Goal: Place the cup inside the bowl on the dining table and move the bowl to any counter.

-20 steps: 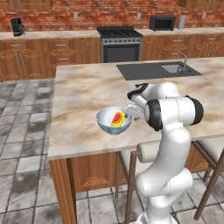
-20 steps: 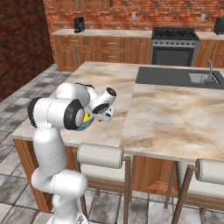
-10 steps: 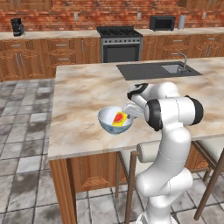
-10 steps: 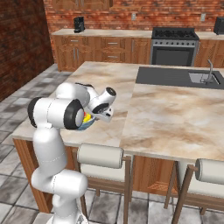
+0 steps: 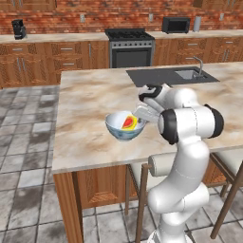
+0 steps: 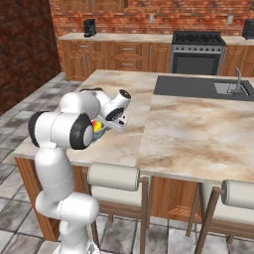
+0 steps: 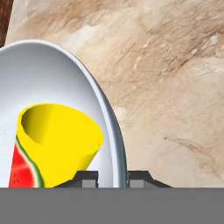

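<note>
A: Left base view. What is shown?
B: The round bowl, white inside and blue-grey patterned outside point(image 5: 125, 125), is held just above the beige veined marble bench point(image 5: 90, 99), near its front edge. The small yellow cup with a watermelon-red patch point(image 5: 129, 123) lies tilted inside it. The two-finger pincer point(image 5: 142, 114) meets the bowl's right rim.

A: Right base view?
B: The white arm's elbow hides most of the bowl; a sliver of yellow cup point(image 6: 97, 127) shows beside the pincer point(image 6: 110, 123).

A: Hand view?
B: The pincer point(image 7: 113, 179) is pinching the bowl's thin rim point(image 7: 114, 131), one dark tip inside, one outside. The cup point(image 7: 57, 144), a smooth tapered cone, rests against the glossy inner wall.

A: How should the step be done well?
B: Judged from this, the bowl is already being lifted. A rim pinch on a glazed, curved wall may slip, so raise it slowly and keep it level, lest the loose cup roll out during carriage to the brick-backed counter point(image 5: 52, 40).
</note>
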You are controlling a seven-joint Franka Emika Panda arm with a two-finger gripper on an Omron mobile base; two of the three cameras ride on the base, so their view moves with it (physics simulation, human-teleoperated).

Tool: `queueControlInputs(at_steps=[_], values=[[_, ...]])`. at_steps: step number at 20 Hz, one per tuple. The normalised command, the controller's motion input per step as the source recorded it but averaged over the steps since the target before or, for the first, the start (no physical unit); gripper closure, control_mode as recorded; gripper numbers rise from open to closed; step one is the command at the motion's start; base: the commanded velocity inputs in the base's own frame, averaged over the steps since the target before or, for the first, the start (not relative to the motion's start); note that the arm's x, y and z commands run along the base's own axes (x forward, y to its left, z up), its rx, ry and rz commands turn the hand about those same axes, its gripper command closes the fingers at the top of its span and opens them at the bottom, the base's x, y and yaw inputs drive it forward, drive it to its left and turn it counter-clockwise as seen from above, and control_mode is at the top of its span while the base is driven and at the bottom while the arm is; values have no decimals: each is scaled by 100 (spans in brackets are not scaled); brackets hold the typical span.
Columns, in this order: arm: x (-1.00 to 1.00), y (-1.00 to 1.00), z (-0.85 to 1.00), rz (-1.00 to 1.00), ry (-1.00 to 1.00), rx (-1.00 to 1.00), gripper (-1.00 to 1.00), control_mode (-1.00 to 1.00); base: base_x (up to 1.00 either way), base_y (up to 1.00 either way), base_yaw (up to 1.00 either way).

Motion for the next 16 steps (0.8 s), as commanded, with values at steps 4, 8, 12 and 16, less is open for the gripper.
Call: queueControlInputs(at_steps=[4,8,12,16], values=[[-15,0,54,0,0,0,100,-100,0,0,0],[-26,-1,49,0,0,0,100,-100,0,0,0],[-33,-19,39,0,-1,0,100,-100,0,0,0],[-29,-28,37,0,-3,0,100,-100,0,0,0]])
